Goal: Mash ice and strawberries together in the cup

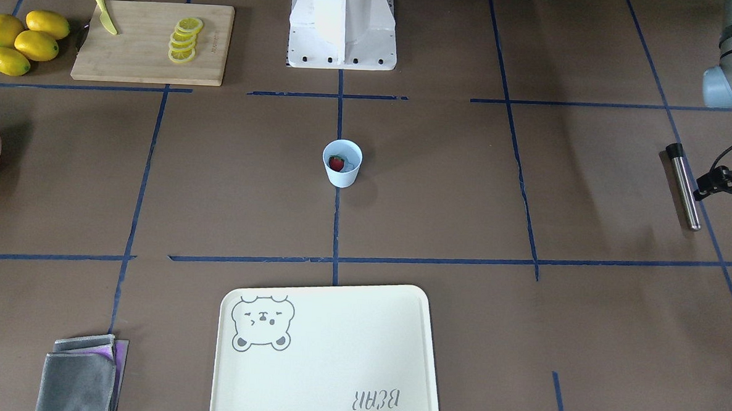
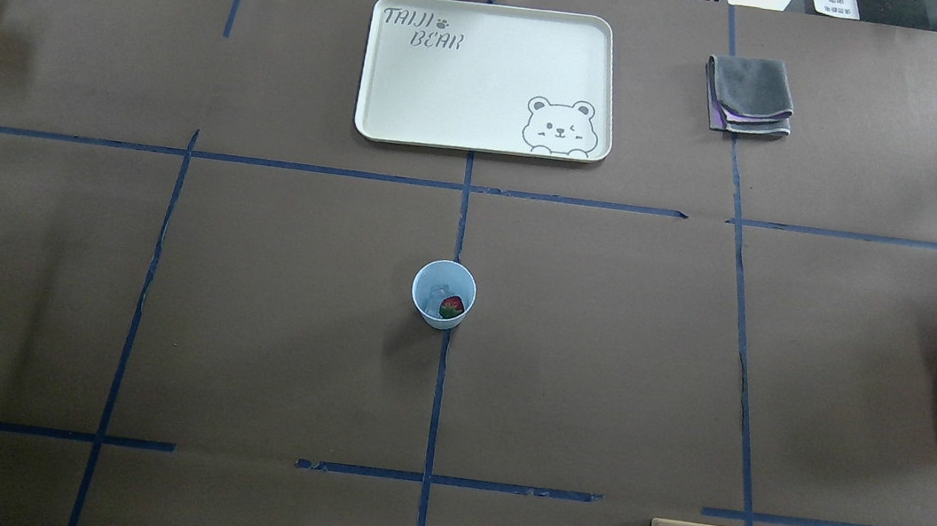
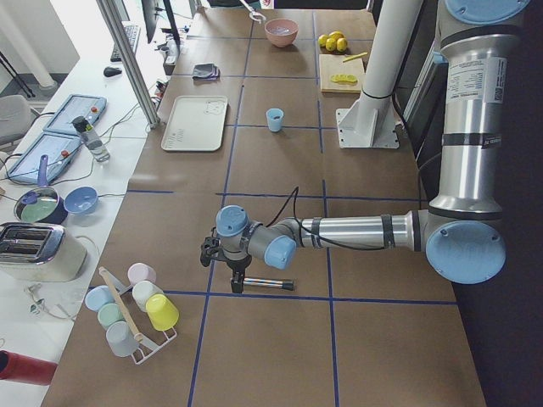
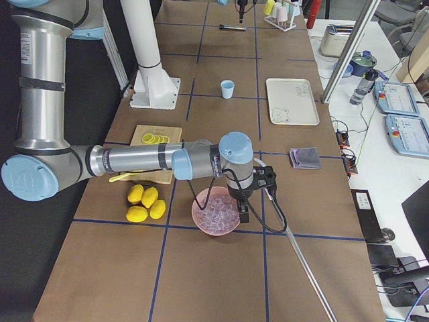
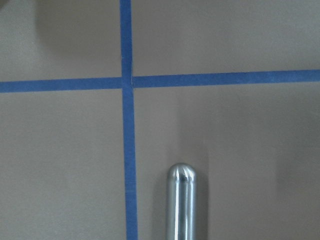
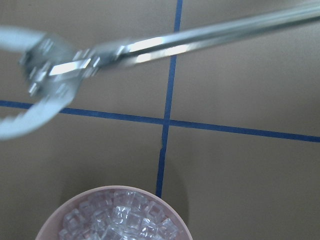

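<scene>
The pale blue cup (image 1: 341, 176) stands at the table's middle and also shows in the overhead view (image 2: 423, 286). A red strawberry (image 2: 452, 306) lies in it beside faint clear ice (image 2: 433, 294). My left gripper (image 3: 237, 278) hangs at the end of a steel muddler (image 1: 683, 188) that lies on the table. The left wrist view shows only the muddler's rounded tip (image 5: 181, 200). My right gripper (image 4: 242, 213) is over a pink bowl (image 4: 198, 221) of ice cubes (image 6: 115, 220). A long metal rod passes above the table beside it. I cannot tell whether either gripper is open or shut.
A bamboo board (image 1: 143, 63) with lemon slices and a yellow knife (image 1: 104, 18) lies near several lemons (image 1: 24, 39). A cream tray (image 1: 328, 364) and a grey cloth (image 1: 80, 378) lie on the far side. A rack of cups (image 3: 131, 309) stands beyond the muddler.
</scene>
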Robot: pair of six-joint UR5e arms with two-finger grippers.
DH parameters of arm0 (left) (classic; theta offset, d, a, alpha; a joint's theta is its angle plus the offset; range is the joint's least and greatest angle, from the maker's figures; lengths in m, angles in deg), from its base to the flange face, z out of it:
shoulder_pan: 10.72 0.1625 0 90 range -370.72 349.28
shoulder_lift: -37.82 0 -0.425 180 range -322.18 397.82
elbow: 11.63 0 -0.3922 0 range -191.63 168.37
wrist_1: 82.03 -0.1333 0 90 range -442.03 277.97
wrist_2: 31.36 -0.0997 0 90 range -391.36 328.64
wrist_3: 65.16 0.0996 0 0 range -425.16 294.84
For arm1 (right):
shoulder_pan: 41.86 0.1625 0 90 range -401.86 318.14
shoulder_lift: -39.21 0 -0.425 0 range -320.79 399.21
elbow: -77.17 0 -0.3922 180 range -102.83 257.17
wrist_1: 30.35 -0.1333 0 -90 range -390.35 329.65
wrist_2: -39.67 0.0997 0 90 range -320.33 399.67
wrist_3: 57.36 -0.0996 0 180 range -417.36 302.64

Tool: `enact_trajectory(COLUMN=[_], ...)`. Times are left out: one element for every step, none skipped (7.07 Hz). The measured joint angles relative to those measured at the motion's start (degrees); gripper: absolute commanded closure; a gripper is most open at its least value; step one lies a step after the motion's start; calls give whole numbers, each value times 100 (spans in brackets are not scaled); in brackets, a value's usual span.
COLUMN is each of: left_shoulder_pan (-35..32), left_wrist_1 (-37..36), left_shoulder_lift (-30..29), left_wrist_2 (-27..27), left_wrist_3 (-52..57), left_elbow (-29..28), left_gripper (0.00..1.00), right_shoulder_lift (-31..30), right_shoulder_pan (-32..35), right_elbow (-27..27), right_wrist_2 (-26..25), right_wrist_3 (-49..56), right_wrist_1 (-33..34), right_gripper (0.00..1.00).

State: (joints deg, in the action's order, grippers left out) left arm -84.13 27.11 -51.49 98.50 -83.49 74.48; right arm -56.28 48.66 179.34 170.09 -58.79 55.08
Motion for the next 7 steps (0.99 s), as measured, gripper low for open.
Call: enact_trajectory(left_shoulder_pan=[-297, -628, -902, -1168, -1475, -1797, -2023], left_wrist_1=[-866, -1686, -2248, -2726, -3135, -3399, -3447], left_shoulder_lift=[-99, -245, -330, -376, -414, -387, -290], left_wrist_2=[20, 20, 28, 47, 66, 224, 516], left_wrist_3=[564, 1153, 1649, 2143, 2608, 2916, 3053], left_elbow=[369, 650, 773, 823, 821, 770, 711], left_gripper=[0, 0, 0, 0, 0, 0, 0], right_shoulder_lift=[-2, -4, -7, -18, -34, -53, -79], right_shoulder_pan=[0, 0, 0, 0, 0, 6, 14], right_elbow=[-3, -3, -7, -15, -39, -97, -151], right_wrist_2=[-1, -6, -7, -6, 44, 241, 466], right_wrist_3=[1, 2, 2, 4, 10, 20, 28], right_wrist_1=[0, 0, 0, 2, 10, 20, 37], right_gripper=[0, 0, 0, 0, 0, 0, 0])
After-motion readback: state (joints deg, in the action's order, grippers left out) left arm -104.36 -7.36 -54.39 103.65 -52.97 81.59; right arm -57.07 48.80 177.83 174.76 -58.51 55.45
